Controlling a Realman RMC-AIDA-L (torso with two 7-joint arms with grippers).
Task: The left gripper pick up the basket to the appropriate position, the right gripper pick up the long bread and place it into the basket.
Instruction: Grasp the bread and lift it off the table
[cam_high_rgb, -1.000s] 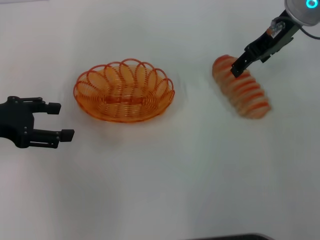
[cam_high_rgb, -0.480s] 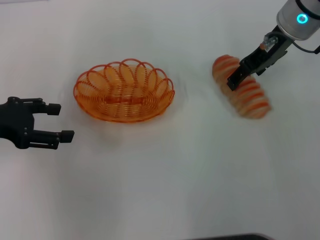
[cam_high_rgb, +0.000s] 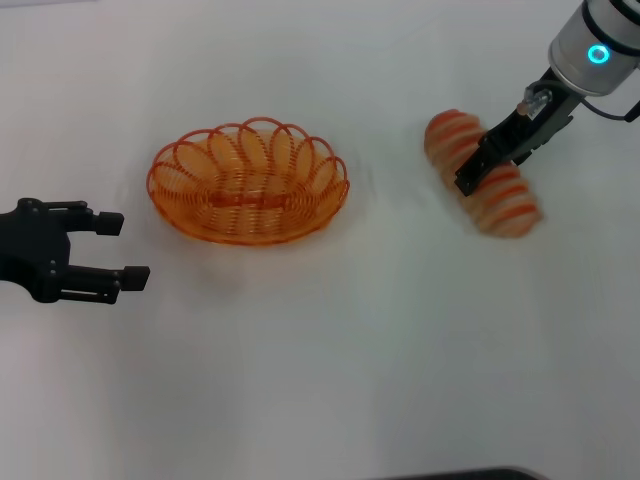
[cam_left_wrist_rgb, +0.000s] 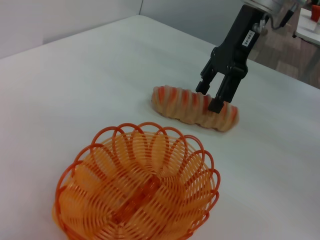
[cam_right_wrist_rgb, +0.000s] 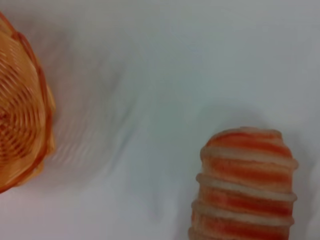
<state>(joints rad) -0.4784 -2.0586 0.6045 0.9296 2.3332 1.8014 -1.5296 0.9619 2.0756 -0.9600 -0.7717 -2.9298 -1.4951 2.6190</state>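
Right tool (cam_high_rgb: 468, 182) lowered, open prongs straddling long bread (cam_high_rgb: 505, 205), hiding its middle; left tool (cam_high_rgb: 122, 248) open.

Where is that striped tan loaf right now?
In the head view, the striped tan loaf lies on the white table's right side, under the open right gripper, apart from the orange wire basket.

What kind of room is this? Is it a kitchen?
Probably not a kitchen; more likely a robot test lab. A bare white table holds only an orange basket and striped long bread, with the black right gripper reaching for it.
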